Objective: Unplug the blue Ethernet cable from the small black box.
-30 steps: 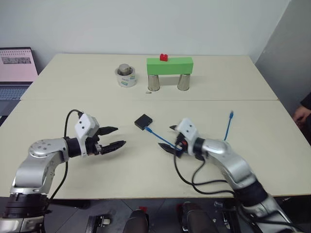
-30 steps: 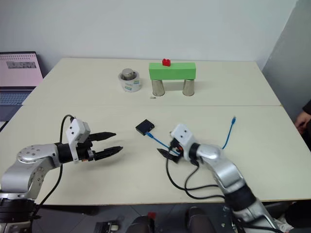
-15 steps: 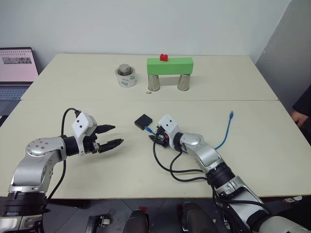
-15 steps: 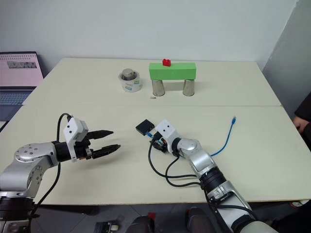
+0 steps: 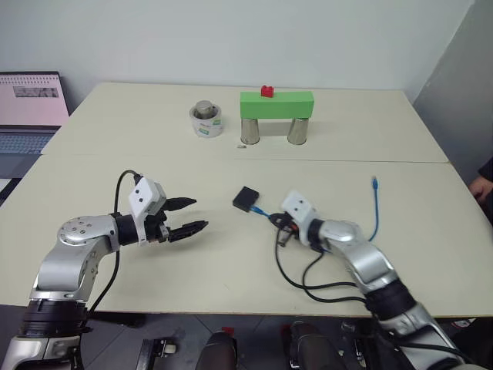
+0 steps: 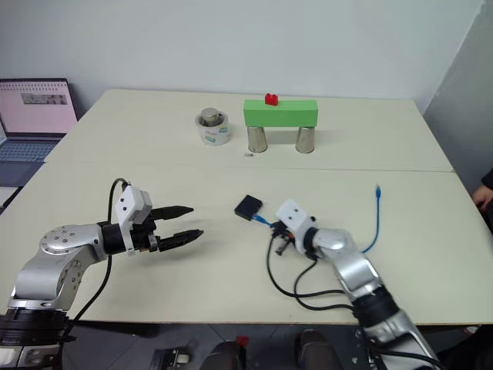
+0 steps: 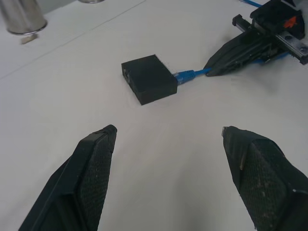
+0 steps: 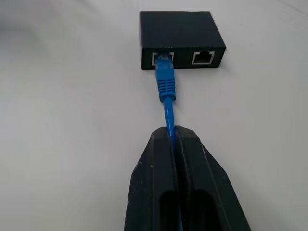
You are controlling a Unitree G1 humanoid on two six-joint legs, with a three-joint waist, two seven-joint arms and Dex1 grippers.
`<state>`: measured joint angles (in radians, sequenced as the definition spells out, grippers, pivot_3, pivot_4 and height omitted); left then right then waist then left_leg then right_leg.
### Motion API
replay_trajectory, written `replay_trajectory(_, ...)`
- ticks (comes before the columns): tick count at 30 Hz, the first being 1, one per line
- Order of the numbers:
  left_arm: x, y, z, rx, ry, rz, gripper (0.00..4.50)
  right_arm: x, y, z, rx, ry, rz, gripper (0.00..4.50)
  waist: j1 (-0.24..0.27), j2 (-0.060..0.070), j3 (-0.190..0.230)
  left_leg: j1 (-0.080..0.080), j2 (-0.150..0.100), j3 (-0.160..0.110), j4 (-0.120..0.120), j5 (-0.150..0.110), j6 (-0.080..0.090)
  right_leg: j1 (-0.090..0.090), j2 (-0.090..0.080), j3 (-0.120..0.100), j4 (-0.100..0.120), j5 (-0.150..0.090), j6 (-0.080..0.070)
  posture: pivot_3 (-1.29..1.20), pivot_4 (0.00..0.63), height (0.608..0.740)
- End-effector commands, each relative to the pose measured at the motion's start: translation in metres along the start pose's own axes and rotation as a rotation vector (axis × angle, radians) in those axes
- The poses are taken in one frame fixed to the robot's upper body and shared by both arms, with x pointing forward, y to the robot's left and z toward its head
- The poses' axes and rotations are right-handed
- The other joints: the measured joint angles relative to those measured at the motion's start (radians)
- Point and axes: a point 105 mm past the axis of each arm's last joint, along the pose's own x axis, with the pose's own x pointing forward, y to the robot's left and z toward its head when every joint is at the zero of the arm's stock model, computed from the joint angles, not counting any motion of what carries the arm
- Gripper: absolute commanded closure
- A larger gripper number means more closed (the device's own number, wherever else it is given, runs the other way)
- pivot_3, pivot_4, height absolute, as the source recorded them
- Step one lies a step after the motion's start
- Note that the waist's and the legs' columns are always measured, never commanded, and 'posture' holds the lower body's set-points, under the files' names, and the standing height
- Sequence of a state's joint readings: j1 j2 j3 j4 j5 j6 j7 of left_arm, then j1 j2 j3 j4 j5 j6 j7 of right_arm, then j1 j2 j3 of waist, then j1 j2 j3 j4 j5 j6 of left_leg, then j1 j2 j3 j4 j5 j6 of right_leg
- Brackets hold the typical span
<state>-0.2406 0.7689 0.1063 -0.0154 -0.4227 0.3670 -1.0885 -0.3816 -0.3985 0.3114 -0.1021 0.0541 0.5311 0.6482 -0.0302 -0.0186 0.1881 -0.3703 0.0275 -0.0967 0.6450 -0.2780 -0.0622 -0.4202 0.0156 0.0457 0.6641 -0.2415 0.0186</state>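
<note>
Pinching the blue Ethernet cable (image 8: 167, 108) now: right gripper (image 8: 173, 137) has its two black fingers pressed together on the thin cord, just behind the ribbed blue boot. Plug is still seated in the small black box (image 8: 180, 31), which sits just ahead of those fingertips — flat, matte, squarish, two ports on the near face, cable in one, the other free. Past the gripper the cord runs back under the wrist and curves up to its loose end (image 5: 374, 183), lying on the table (image 5: 231, 285) well off to the arm's outer side.

Left gripper (image 5: 191, 216) hovers with fingers spread wide, pointing at the box from the left, well apart from it; pads are textured black with a fine dimpled grip surface (image 7: 263, 168).

Table is smooth, pale, matte, with a seam across the middle. Bare surface all around the box and between both grippers; near edge is close behind the arms. Farther back, beyond the seam: green block (image 5: 276, 103) bridging two metal cans, red piece (image 5: 267, 92) on top, and a white cup (image 5: 205, 121).

A second ago the right fingers stood open around the cord farther back; they have since reached in close to the box and clamped. Left gripper kept its wide spread.
</note>
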Motion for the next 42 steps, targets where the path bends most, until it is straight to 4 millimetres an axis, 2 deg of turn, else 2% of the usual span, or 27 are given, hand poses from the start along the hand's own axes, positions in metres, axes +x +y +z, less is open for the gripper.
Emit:
replay_trajectory(1, 0.007, -0.01, 0.008, 0.025, -0.024, -0.051, 0.76, -0.043, -0.003, -0.004, -0.026, 0.048, 0.033, 4.45, 0.001, 0.0, 0.0, 0.0, 0.0, 0.0, 0.0, 0.0, 0.0, 0.0, 0.0, 0.0, 0.0, 0.0, 0.0, 0.0, 0.15, 0.74)
replay_trajectory(3, 0.01, -0.011, 0.008, 0.022, -0.025, -0.06, 0.76, -0.052, -0.001, -0.006, -0.04, 0.071, 0.049, 4.45, -0.002, 0.0, 0.0, 0.0, 0.0, 0.0, 0.0, 0.0, 0.0, 0.0, 0.0, 0.0, 0.0, 0.0, 0.0, 0.0, 0.15, 0.74)
replay_trajectory(7, 0.016, -0.019, 0.008, 0.016, -0.028, -0.101, 0.76, -0.054, 0.002, -0.008, -0.049, 0.08, 0.062, 3.62, -0.022, 0.0, 0.0, 0.003, 0.002, 0.001, 0.0, 0.0, 0.0, 0.001, 0.001, 0.001, 0.002, 0.0, 0.0, 0.0, 0.15, 0.74)
replay_trajectory(11, 0.019, -0.025, 0.008, 0.008, -0.029, -0.127, 0.76, -0.044, -0.001, 0.003, -0.022, 0.035, 0.043, 2.67, -0.028, 0.0, 0.0, 0.004, 0.002, 0.001, 0.0, 0.0, 0.0, 0.001, 0.002, 0.001, 0.003, 0.0, 0.0, 0.0, 0.15, 0.74)
replay_trajectory(16, 0.02, -0.027, 0.008, 0.007, -0.026, -0.133, 0.76, -0.028, -0.005, 0.009, 0.022, 0.011, 0.026, 2.67, -0.026, 0.0, 0.0, 0.003, 0.001, 0.001, 0.0, 0.0, 0.0, 0.001, 0.001, 0.001, 0.002, 0.0, 0.0, 0.0, 0.15, 0.74)
replay_trajectory(21, 0.021, -0.027, 0.009, 0.0, -0.033, -0.129, 0.76, -0.018, -0.004, 0.002, 0.038, 0.049, 0.049, 2.67, -0.021, 0.0, 0.0, 0.002, 0.001, 0.001, 0.0, 0.0, 0.0, 0.0, 0.001, 0.001, 0.001, 0.0, 0.0, 0.0, 0.15, 0.74)
replay_trajectory(27, 0.021, -0.027, 0.008, 0.001, -0.033, -0.122, 0.76, -0.016, -0.011, -0.005, 0.049, 0.075, 0.021, 2.67, -0.022, 0.0, 0.0, 0.002, 0.001, 0.001, 0.0, 0.0, 0.0, 0.0, 0.001, 0.001, 0.001, 0.0, 0.0, 0.0, 0.15, 0.74)
replay_trajectory(28, 0.021, -0.027, 0.008, 0.001, -0.034, -0.12, 0.76, -0.016, -0.012, -0.005, 0.044, 0.076, 0.019, 3.05, -0.022, 0.0, 0.0, 0.003, 0.001, 0.001, 0.0, 0.0, 0.0, 0.001, 0.001, 0.001, 0.002, 0.0, 0.0, 0.0, 0.15, 0.74)
replay_trajectory(29, 0.021, -0.026, 0.008, -0.002, -0.035, -0.117, 0.76, -0.016, -0.013, -0.004, 0.036, 0.075, 0.016, 3.12, -0.023, 0.0, 0.0, 0.003, 0.001, 0.001, 0.0, 0.0, 0.0, 0.001, 0.001, 0.001, 0.002, 0.0, 0.0, 0.0, 0.15, 0.74)
replay_trajectory(32, 0.022, -0.025, 0.008, -0.02, -0.044, -0.11, 0.76, -0.016, -0.015, -0.001, -0.001, 0.065, 0.009, 3.97, -0.023, 0.0, 0.0, 0.003, 0.001, 0.001, 0.0, 0.0, 0.0, 0.001, 0.001, 0.001, 0.002, 0.0, 0.0, 0.0, 0.15, 0.74)
replay_trajectory(34, 0.023, -0.022, 0.008, -0.05, -0.053, -0.096, 0.76, -0.017, -0.016, 0.004, -0.066, 0.052, 0.004, 4.37, -0.023, 0.0, 0.0, 0.003, 0.001, 0.001, 0.0, 0.0, 0.0, 0.001, 0.001, 0.001, 0.002, 0.0, 0.0, 0.0, 0.15, 0.74)
replay_trajectory(39, 0.026, -0.019, 0.011, -0.203, -0.104, -0.101, 0.76, -0.021, -0.02, 0.034, -0.294, -0.087, -0.035, 4.36, -0.023, 0.0, 0.0, 0.002, 0.001, 0.001, 0.0, 0.0, 0.0, 0.0, 0.001, 0.001, 0.001, 0.0, 0.0, 0.0, 0.15, 0.74)
replay_trajectory(42, 0.029, -0.024, 0.022, -0.317, -0.167, -0.168, 0.76, -0.025, -0.008, 0.053, -0.625, -0.178, -0.004, 4.36, -0.024, 0.0, 0.0, 0.002, 0.001, 0.001, 0.0, 0.0, 0.0, 0.0, 0.001, 0.001, 0.001, 0.0, 0.0, 0.0, 0.15, 0.74)
